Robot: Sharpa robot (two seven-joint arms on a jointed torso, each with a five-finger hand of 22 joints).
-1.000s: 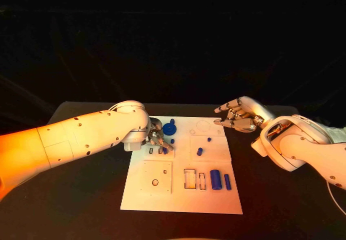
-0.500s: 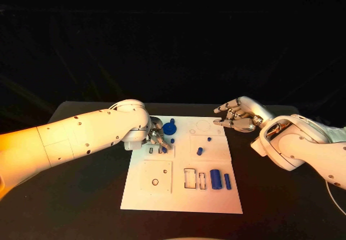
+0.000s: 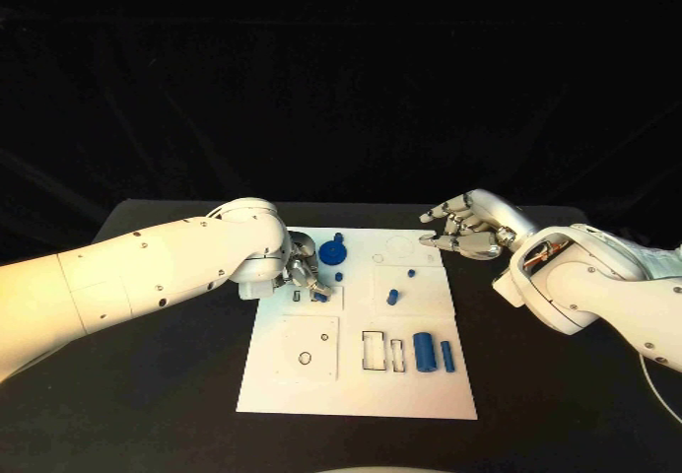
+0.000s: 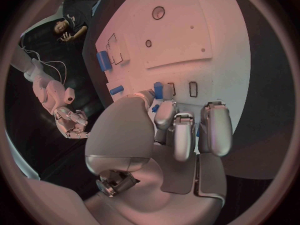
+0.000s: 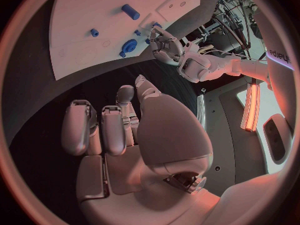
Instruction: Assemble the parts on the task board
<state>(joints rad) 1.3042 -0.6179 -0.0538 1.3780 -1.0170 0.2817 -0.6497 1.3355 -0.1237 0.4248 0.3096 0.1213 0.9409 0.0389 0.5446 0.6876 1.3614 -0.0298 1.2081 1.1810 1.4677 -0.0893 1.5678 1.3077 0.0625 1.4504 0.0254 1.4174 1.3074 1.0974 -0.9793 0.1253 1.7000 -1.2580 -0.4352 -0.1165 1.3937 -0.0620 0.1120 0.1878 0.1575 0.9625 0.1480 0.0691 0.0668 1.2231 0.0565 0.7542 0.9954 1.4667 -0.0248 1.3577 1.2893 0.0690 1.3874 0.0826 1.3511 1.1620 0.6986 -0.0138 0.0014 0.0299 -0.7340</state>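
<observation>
The left hand (image 3: 305, 272) hung low over the far-left part of the white task board (image 3: 356, 394), its fingertips (image 4: 177, 130) curled down together around a small blue part (image 4: 158, 90) by two narrow slots (image 4: 192, 88); whether they pinched it could not be told. That part lay just under the fingertips.

The right hand (image 3: 462, 225) hovered off the board's far-right corner, fingers loosely apart and holding nothing, so the left hand was much the nearer.

Counted on the board:
- one blue disc (image 3: 334, 253) at the far edge
- two small blue pegs (image 3: 394, 297) mid-right
- two blue cylinders (image 3: 424, 347) side by side, nearer, long axes running near to far
</observation>
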